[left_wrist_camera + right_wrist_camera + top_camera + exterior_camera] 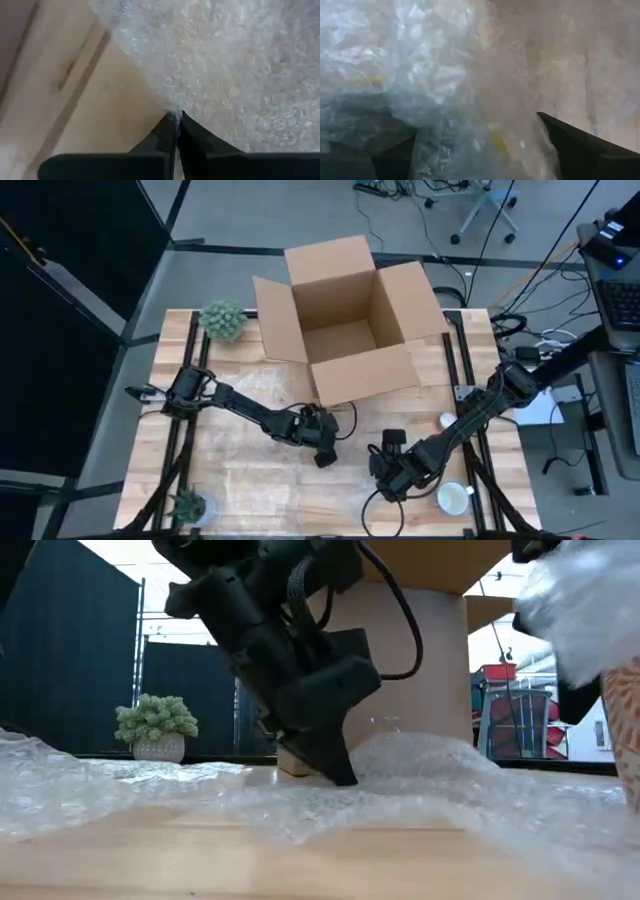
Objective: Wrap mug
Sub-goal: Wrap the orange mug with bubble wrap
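Mug (453, 498): patterned orange-brown and white, near the table's front right corner, just beside the right gripper, bare of wrap.
Bubble wrap (235, 75): spread over the table's middle.
Left gripper (176, 120): pinched shut on the wrap's edge.
Right gripper (388, 477): fingers apart, wrap bunched between them.
Cardboard box (345, 320): open, at the back.

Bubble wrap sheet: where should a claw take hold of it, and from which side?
At a thin free corner, coming down from above, as the left claw pinches the bubble wrap: it lies flat on the table, so only edges offer a bite.
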### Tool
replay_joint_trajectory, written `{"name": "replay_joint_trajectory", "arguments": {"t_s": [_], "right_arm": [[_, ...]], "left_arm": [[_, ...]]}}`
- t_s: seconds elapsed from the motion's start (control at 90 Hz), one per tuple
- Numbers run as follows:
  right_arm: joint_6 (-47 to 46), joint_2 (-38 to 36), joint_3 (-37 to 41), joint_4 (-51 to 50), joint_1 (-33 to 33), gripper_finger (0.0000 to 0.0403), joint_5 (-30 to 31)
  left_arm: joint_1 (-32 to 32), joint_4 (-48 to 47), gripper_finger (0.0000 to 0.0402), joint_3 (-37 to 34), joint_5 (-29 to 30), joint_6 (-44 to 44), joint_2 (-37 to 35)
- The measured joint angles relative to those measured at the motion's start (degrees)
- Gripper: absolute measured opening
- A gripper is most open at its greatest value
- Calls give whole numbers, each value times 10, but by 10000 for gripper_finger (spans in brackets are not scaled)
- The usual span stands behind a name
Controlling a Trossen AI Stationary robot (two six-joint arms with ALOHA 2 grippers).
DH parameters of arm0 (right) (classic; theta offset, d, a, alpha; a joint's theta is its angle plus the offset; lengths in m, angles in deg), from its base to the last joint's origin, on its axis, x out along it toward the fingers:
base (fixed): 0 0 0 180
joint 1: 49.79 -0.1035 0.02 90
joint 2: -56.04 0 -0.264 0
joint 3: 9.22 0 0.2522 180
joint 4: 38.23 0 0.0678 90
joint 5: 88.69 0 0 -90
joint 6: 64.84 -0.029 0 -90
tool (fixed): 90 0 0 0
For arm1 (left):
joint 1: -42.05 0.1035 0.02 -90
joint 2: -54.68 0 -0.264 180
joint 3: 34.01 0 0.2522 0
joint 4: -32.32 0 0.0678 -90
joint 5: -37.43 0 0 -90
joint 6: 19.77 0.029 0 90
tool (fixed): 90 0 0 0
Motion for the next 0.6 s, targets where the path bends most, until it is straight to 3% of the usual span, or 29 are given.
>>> {"name": "replay_joint_trajectory", "arguments": {"t_s": [0.156,0.467,0.6], "right_arm": [[46,0,0,33,-18,254,-4],[78,0,0,48,-19,254,-9],[80,0,0,44,-1,247,25]], "left_arm": [[22,18,0,4,23,15,0],[34,45,0,4,9,16,-1],[22,53,0,4,-1,16,-1]]}}
